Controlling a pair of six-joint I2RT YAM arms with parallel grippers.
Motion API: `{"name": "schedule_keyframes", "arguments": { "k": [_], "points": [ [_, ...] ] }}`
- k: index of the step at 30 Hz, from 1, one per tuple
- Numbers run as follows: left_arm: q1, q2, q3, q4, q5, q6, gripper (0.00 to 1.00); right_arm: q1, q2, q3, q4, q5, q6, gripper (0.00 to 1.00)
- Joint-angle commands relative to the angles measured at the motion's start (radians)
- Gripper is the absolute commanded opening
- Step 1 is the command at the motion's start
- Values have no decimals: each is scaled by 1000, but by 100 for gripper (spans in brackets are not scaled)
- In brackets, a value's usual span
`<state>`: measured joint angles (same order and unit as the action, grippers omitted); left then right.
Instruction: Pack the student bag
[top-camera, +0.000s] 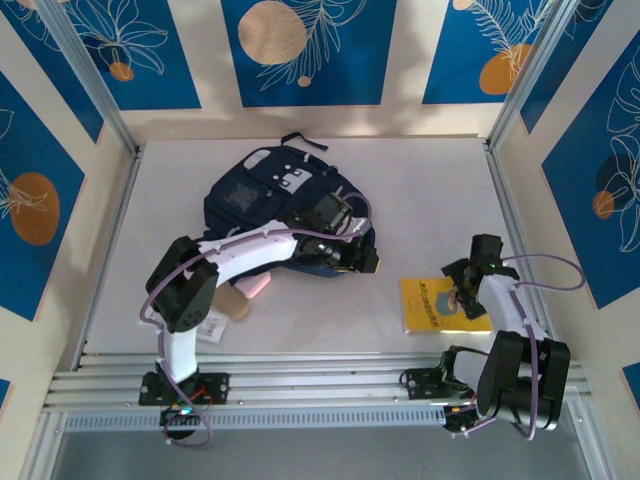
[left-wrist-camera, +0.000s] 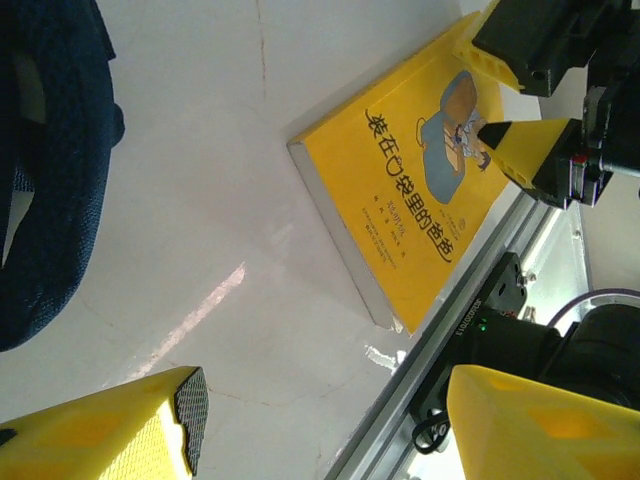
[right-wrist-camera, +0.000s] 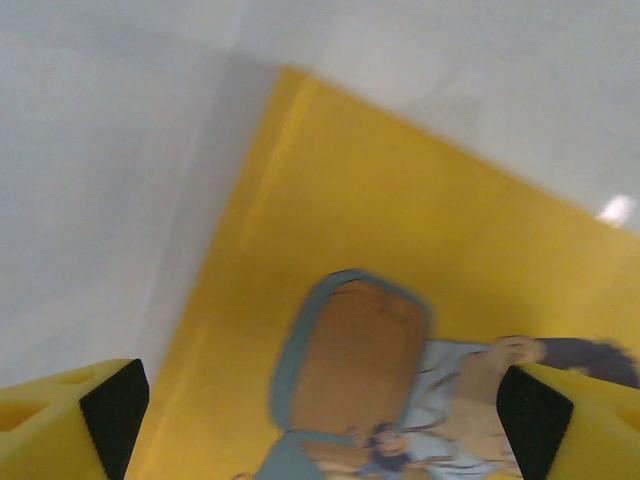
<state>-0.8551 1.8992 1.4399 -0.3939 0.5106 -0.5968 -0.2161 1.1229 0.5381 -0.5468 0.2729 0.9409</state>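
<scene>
beneath the right gripper, jaws wide, lies the yellow book; the student bag sits left, beside the part-open left gripper.

Left gripper, jaws apart, hangs at the student bag's right edge; right gripper, likewise spread, is well right of it.

White-and-black arms, looping purple cables, yellow jaws with black ribbed pads
</scene>
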Motion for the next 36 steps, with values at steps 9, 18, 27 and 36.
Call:
{"name": "schedule_keyframes", "arguments": {
  "k": [9,18,27,36],
  "points": [
    [9,-24,-58,24,-56,-68,65,217,10,28,44,-309,-13,88],
    [-2,-22,-153,238,-40,-252,65,39,-104,63,-86,276,86,93],
    [-2,-33,-178,269,-12,-242,66,-370,73,105,53,-80,-48,99],
    [-2,-41,-186,252,-3,-208,66,-356,172,90,70,-359,-38,97]
  ]
}}
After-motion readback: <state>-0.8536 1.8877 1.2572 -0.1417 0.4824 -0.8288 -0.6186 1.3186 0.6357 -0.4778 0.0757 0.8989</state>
